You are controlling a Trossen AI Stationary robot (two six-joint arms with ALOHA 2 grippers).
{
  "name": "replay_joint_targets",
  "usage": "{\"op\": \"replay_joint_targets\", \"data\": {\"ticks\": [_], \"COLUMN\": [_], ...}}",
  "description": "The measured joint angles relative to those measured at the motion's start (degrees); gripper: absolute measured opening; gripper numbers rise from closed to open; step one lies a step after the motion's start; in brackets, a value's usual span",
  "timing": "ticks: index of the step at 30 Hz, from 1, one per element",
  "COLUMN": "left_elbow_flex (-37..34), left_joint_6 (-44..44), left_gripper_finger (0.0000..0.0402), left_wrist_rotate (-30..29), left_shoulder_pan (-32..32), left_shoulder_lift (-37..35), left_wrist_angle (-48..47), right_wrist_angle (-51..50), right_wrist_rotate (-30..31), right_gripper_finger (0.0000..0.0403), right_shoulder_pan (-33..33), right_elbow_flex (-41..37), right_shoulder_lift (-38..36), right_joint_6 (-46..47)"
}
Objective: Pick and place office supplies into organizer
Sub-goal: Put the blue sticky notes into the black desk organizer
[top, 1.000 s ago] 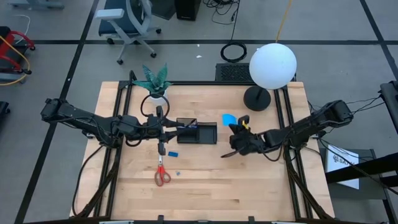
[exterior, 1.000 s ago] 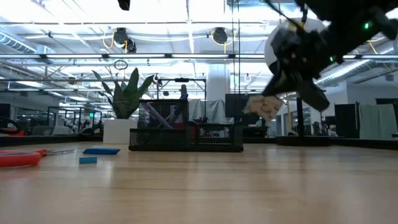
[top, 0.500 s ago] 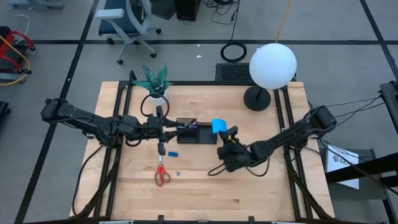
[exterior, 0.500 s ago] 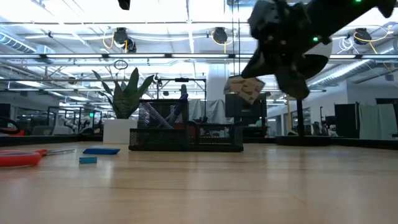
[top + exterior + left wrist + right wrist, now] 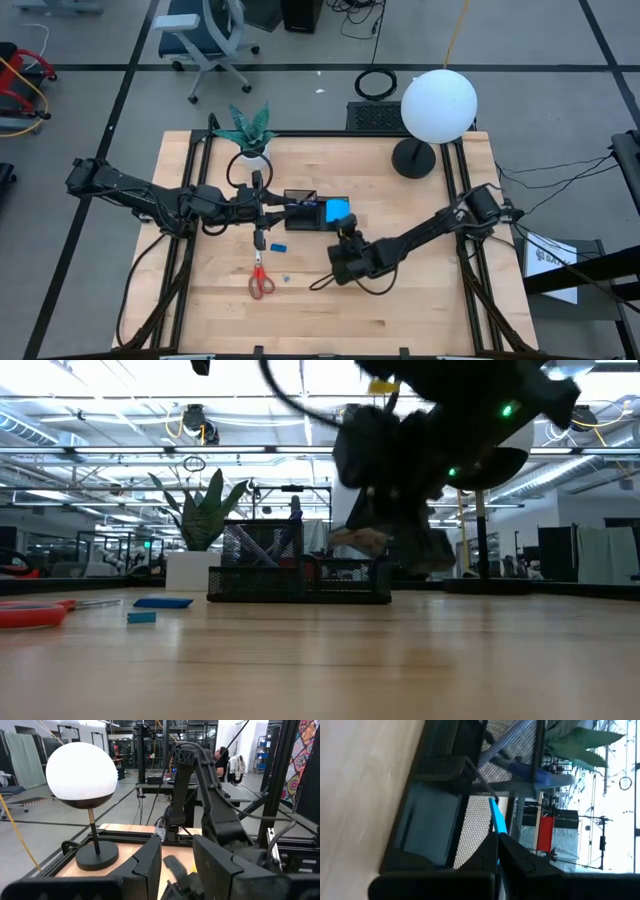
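Observation:
The black organizer (image 5: 312, 214) stands at mid table, with pens in its tall compartment (image 5: 262, 546). Over its low compartment (image 5: 435, 825) hangs the bright blue note pad (image 5: 338, 209), with my right gripper (image 5: 341, 225) shut on it from the near right. My left gripper (image 5: 282, 207) hovers level at the organizer's left end, open, nothing between its fingers (image 5: 150, 862). The red-handled scissors (image 5: 260, 282), a flat blue piece (image 5: 279, 244) and a tiny blue block (image 5: 287, 279) lie flat on the table near the organizer. My right gripper pinches the note pad between its two fingers (image 5: 485, 857), one on each flat face, at the pad's near edge (image 5: 498, 834). The fingers come from the table's near right, slanting slightly down. The pad is lifted clear, just above the organizer's low compartment, its tan underside (image 5: 362, 540) facing down.
A lamp with a white globe (image 5: 438, 105) and a round black base (image 5: 412, 158) stands at the far right. A potted plant (image 5: 250, 132) stands behind the organizer. Bare wood lies along the table's near edge (image 5: 400, 310).
My right gripper has carried the note pad toward the table's left edge and a little down, from right of the organizer to over its low compartment, rolling as it went. It has stayed shut on the pad. The other supplies have not moved.

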Motion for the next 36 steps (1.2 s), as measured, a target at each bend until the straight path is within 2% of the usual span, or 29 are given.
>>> {"op": "replay_joint_targets", "data": {"ticks": [14, 36], "left_elbow_flex": [0.0, 0.0], "left_joint_6": [0.0, 0.0], "left_gripper_finger": [0.0120, 0.0120], "left_wrist_rotate": [0.1, 0.1], "left_shoulder_pan": [0.0, 0.0], "left_shoulder_lift": [0.0, 0.0], "left_wrist_angle": [0.0, 0.0], "right_wrist_angle": [1.6, 2.2], "right_wrist_rotate": [-7.7, -14.9], "right_gripper_finger": [0.0000, 0.0000], "right_shoulder_pan": [-3.3, -6.2], "right_elbow_flex": [0.0, -0.9], "right_shoulder_lift": [0.9, 0.9], "right_joint_6": [2.4, 4.8]}}
